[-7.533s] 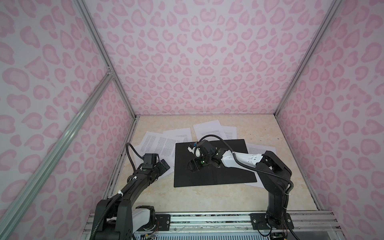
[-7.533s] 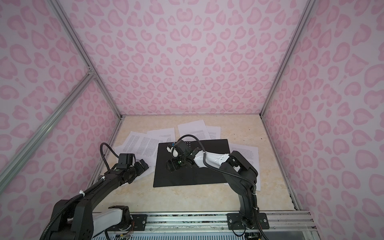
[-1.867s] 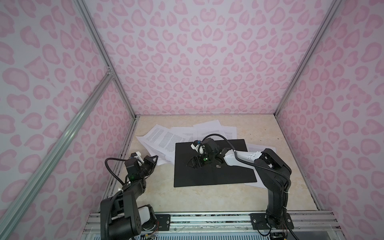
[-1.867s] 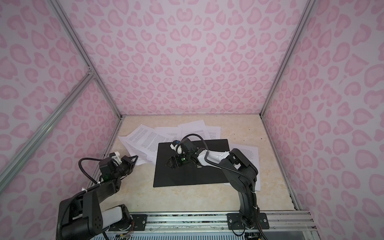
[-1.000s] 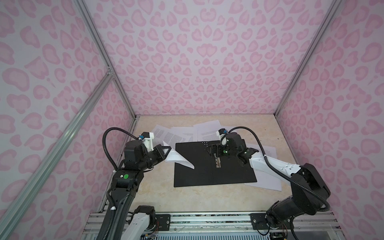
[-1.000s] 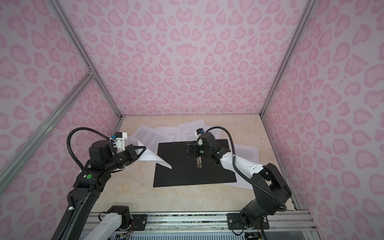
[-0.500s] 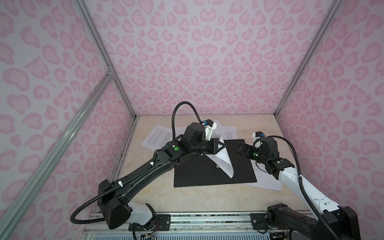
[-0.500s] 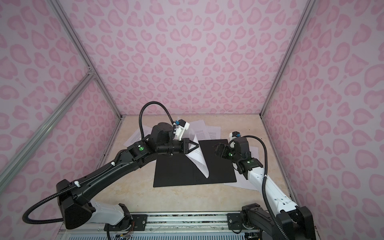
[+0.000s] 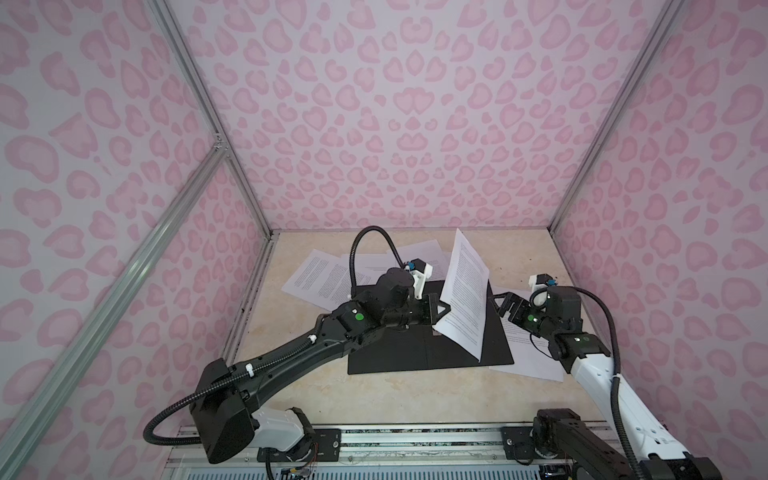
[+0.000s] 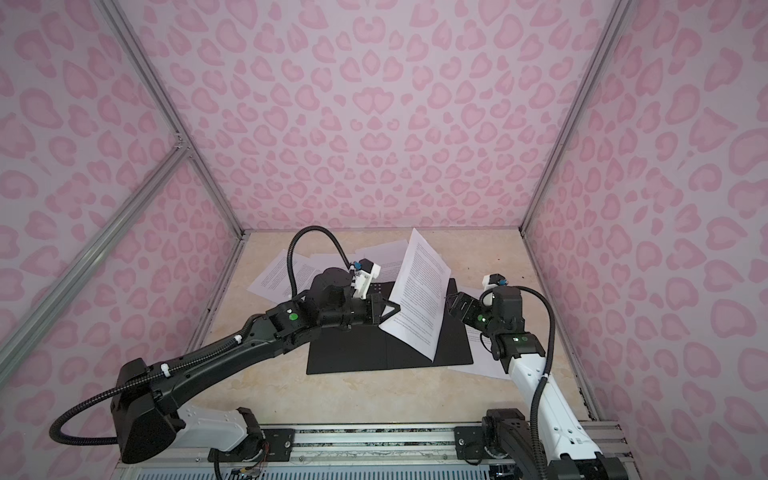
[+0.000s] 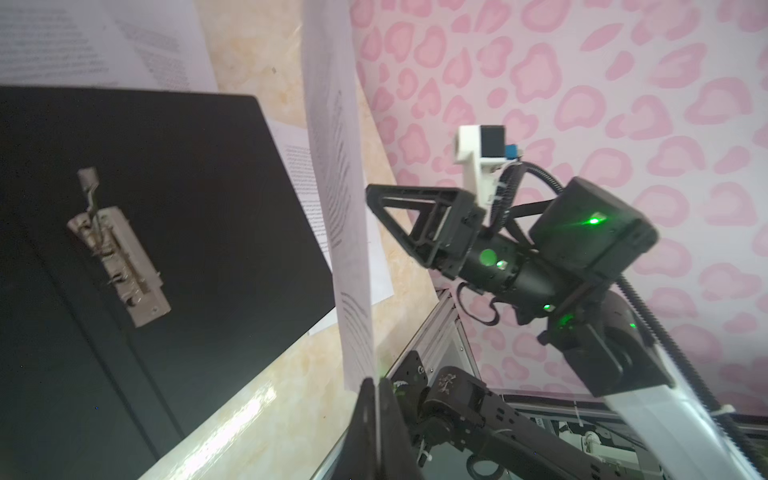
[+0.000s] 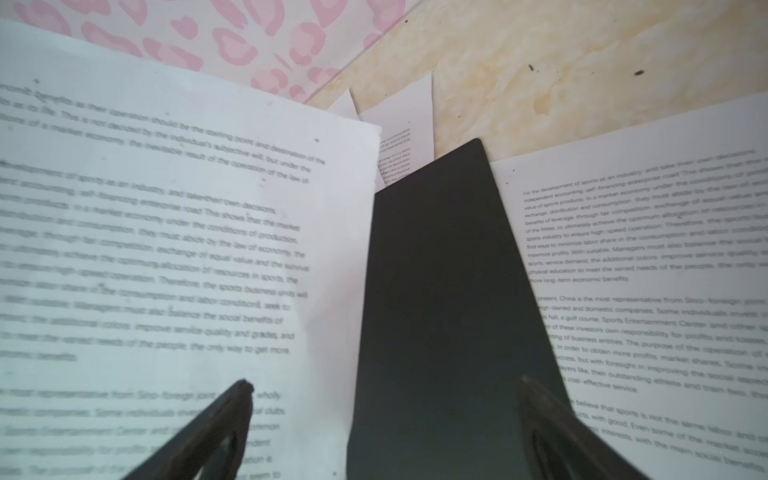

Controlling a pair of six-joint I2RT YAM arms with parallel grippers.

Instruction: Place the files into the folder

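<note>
Over the open folder [image 9: 407,357] on the worktop [image 9: 395,395], L tool [image 9: 441,311] pinches one sheet [image 9: 465,291] upright by its corner, prob. to lay it inside; R tool [image 9: 505,305] hangs spread wide alongside, other files [image 9: 320,278] lie round it

A robot test booth: pink-spotted wall panels [image 9: 374,124] on aluminium framing [image 9: 200,95], with a slotted mounting rail [image 9: 415,442] in front.
</note>
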